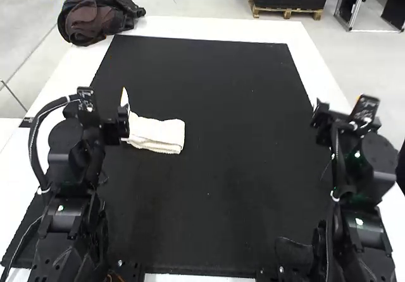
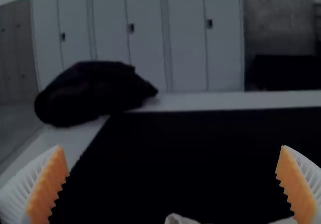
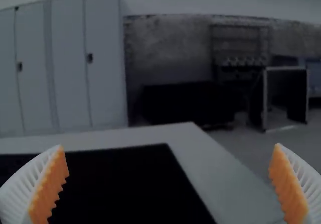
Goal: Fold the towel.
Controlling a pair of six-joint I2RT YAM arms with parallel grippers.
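- Towel, white, soft cloth (image 1: 163, 132): lies on the left part of the black rectangular mat (image 1: 215, 92); folded into a small, roughly oblong bundle, layered edges showing along its near side; number of folds cannot be told.
- Left hand, black-bodied with white ribbed fingers (image 1: 104, 127): open; its orange pads (image 2: 48, 189) stand wide apart in the left wrist view; high view puts it just beside the towel, whose left end it partly hides; contact between them cannot be judged.
- Right hand, same build (image 1: 345, 121): open; orange pads (image 3: 49, 189) well apart in the right wrist view; located near the mat's right edge, well apart from the towel.
- Mat: spread flat on the white surface (image 1: 221, 29); pale border of the surface visible along the mat's far edge.
- Soft black bundle with dark brown part (image 1: 92, 16): heaped at the surface's far left corner; well beyond the towel.
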